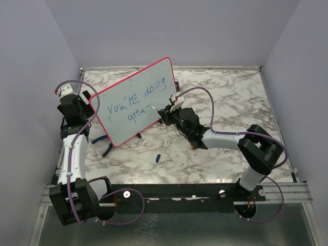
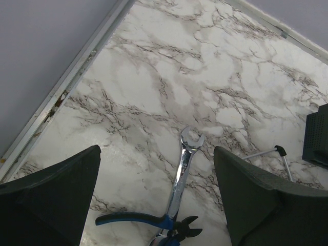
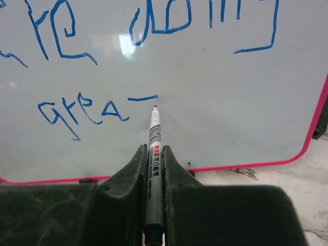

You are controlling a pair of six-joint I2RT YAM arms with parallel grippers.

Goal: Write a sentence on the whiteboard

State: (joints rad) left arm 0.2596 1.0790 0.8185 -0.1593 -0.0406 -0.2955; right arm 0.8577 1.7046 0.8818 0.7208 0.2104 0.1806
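From above, one large whiteboard with a thin red-pink frame [image 1: 124, 130] stands tilted on the marble-patterned worktop [image 1: 225, 97]. It carries one blue handwritten sentence [image 1: 136, 97] in two lines, "you're doing" over "grea" and a short dash. Two arms show. The right hand [image 1: 169, 110] is at the whiteboard's right edge and grips one white marker [image 1: 160, 108] whose tip meets the second line's end. One small dark-blue piece [image 1: 158, 156] lies in front of the whiteboard, too small to identify.

From the left wrist, the left hand [image 2: 156, 154] has its fingers spread wide, with nothing between them. Below it lie one silver open-ended wrench [image 2: 182, 174] and one pair of blue-handled pliers [image 2: 148, 221] – cut off by the bottom edge. A black shape at the right edge is also cut off.

From the right wrist, the fingers are clamped on the marker's barrel. Its tip sits just under the dash, but whether it touches the whiteboard I cannot tell. The frame cuts off the top line.
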